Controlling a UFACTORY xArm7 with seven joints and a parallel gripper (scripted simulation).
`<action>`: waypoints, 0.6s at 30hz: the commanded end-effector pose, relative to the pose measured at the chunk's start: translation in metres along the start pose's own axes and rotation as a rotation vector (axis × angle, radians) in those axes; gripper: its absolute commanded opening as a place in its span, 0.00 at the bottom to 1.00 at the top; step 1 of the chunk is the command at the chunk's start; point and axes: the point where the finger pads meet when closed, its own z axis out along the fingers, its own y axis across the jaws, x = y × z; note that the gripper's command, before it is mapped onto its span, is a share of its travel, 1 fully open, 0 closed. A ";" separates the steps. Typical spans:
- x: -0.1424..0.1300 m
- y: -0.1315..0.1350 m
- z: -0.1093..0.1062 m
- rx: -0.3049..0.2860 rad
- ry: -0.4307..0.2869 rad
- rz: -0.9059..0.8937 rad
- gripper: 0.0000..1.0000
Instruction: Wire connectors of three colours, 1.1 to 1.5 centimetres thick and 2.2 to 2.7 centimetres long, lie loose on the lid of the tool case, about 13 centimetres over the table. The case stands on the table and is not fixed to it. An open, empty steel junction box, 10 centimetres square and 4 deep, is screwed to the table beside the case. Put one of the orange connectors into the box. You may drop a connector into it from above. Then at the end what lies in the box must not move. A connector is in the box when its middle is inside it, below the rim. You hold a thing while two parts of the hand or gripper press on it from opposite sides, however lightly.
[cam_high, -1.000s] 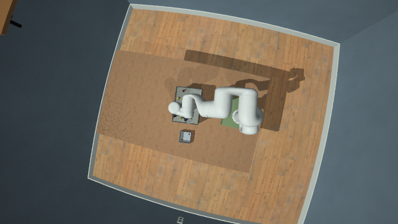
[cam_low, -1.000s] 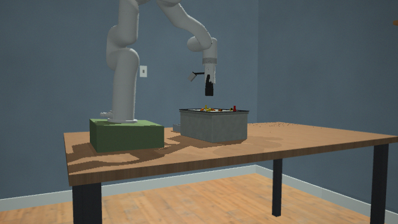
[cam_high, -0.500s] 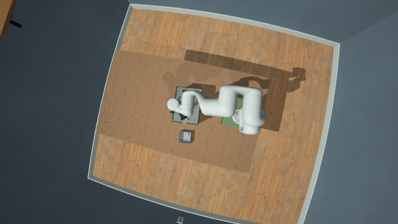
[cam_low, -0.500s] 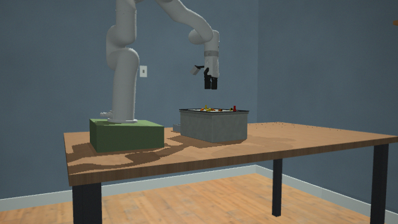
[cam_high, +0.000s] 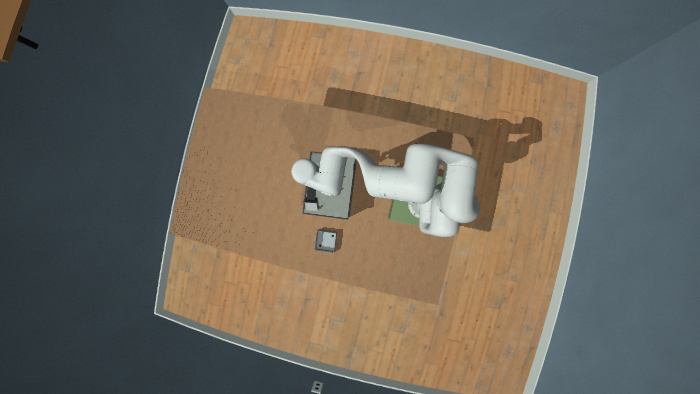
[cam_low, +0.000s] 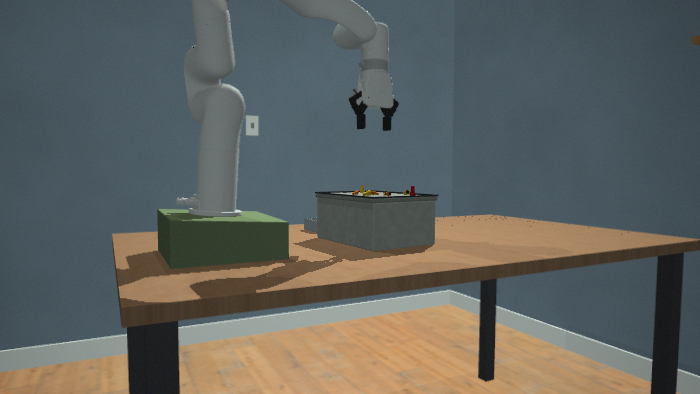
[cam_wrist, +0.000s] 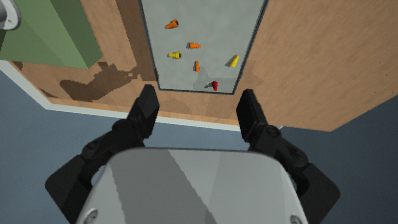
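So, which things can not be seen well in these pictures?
- Top view: the arm covers most of the tool case lid; connectors too small.
- Exterior view: the junction box is mostly behind the case.
- Wrist view: the box is out of frame; the open, empty gripper is shown.

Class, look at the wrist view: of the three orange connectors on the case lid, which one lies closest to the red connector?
The orange connector in the middle of the lid, just above and left of the red connector. The other two orange ones lie farther up the lid.

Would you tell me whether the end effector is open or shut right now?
Open. The end effector has its fingers spread wide with nothing between them, well above the tool case lid.
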 end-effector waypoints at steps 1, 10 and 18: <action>-0.001 0.000 -0.004 0.000 -0.004 0.024 1.00; -0.001 0.000 -0.004 0.000 -0.004 0.024 0.00; -0.001 0.000 -0.004 0.000 -0.004 0.024 0.00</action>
